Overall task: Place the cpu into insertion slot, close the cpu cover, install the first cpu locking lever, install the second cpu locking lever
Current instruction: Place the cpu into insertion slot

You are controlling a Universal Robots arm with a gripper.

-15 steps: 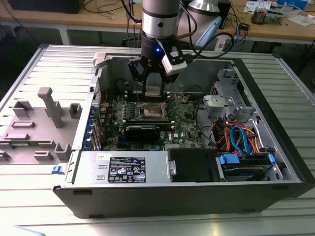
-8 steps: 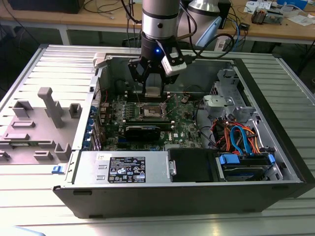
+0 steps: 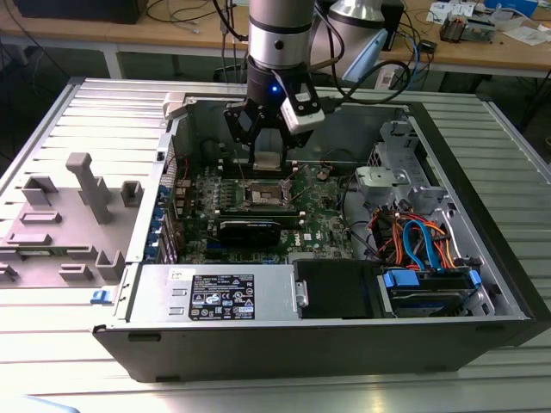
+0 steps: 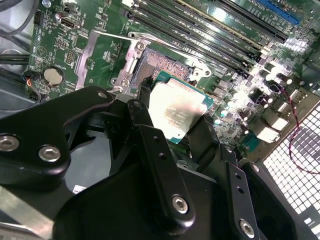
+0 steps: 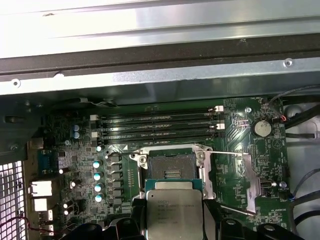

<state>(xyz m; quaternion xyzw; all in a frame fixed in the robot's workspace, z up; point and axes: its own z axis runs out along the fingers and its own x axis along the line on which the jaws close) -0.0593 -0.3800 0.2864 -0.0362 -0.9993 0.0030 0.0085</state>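
Inside an open case (image 3: pixel 344 340), the gripper (image 3: pixel 269 157) clamped the cpu (image 5: pixel 174 212) just above the slot (image 5: pixel 171 167). Placing looked to be in hand; seating demanded square alignment.

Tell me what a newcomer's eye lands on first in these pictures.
The end effector reaches into the open computer case, pinching the cpu over the bare insertion slot. Next come the bright orange and blue cables on the exterior view's right side of the case.
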